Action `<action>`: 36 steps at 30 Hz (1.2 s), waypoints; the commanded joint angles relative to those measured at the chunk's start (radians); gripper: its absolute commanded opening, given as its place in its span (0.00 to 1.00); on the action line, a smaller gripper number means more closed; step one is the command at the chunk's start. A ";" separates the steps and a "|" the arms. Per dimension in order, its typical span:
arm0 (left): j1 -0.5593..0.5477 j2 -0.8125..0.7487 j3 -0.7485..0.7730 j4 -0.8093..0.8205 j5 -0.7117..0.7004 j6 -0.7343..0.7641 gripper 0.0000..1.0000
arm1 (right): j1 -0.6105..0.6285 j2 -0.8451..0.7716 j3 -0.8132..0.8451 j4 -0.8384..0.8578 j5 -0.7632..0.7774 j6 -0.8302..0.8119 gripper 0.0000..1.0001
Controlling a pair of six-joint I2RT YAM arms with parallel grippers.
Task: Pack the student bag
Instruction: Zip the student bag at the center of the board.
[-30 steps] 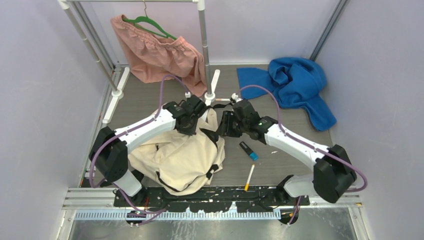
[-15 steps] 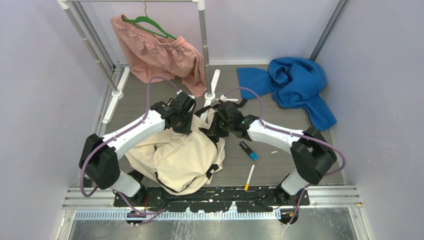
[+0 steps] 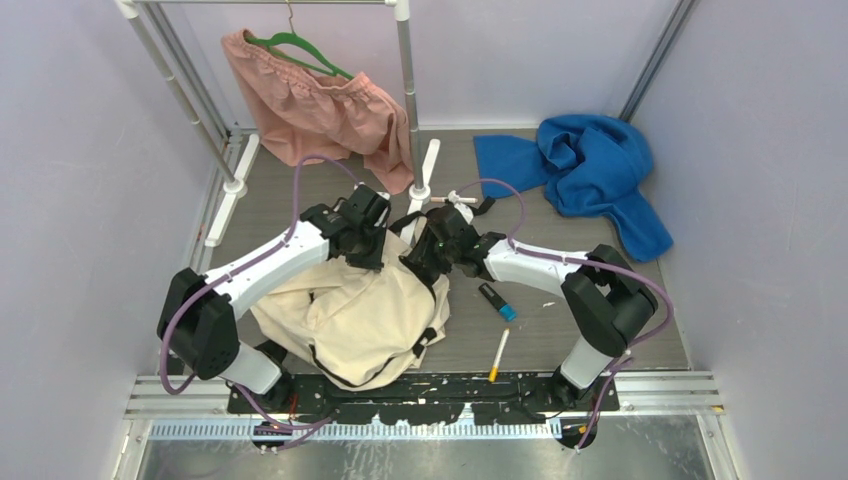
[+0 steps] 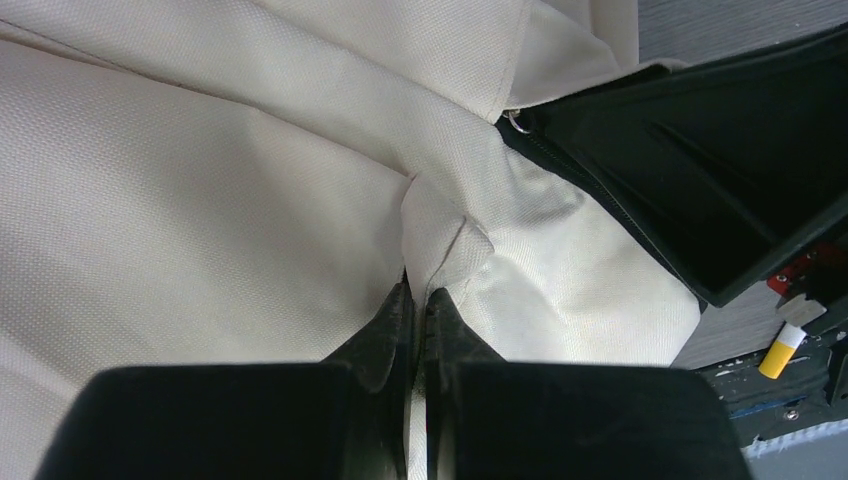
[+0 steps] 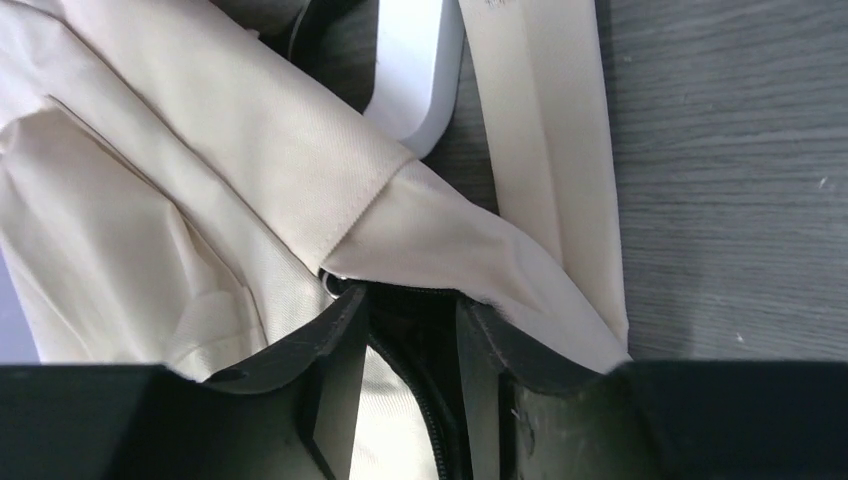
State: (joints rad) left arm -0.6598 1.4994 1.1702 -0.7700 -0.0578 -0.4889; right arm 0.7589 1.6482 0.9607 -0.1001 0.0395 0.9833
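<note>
The cream-beige student bag lies crumpled on the table between my arms, with black zipper lines and straps. My left gripper is at the bag's far edge, shut on a pinched fold of its fabric; the fingertips are pressed together on the cloth. My right gripper is at the bag's far right corner. In the right wrist view its jaws stand apart, straddling the black zipper edge under a cream flap. The right gripper's black body shows in the left wrist view.
A black marker with a blue cap and a white-and-yellow pen lie right of the bag. A blue fleece cloth is at the back right. A pink garment hangs on the rack, whose white foot is just behind both grippers.
My right arm has swung left and its gripper has come onto the bag's far right corner. My left gripper has barely moved, still holding the fabric.
</note>
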 commanded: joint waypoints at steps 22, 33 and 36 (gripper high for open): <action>0.009 -0.045 -0.004 -0.003 0.026 0.033 0.00 | -0.029 0.134 -0.016 0.351 -0.286 0.073 0.59; 0.008 -0.053 -0.007 -0.001 0.028 0.038 0.00 | -0.077 0.186 -0.085 0.535 -0.427 0.252 0.62; 0.009 -0.051 -0.010 0.000 0.027 0.038 0.00 | -0.103 0.183 -0.129 0.640 -0.478 0.329 0.50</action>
State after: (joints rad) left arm -0.6552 1.4872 1.1622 -0.7635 -0.0391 -0.4637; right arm 0.6830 1.8267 0.8803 0.3511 -0.3378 1.1816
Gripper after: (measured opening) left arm 0.031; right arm 0.562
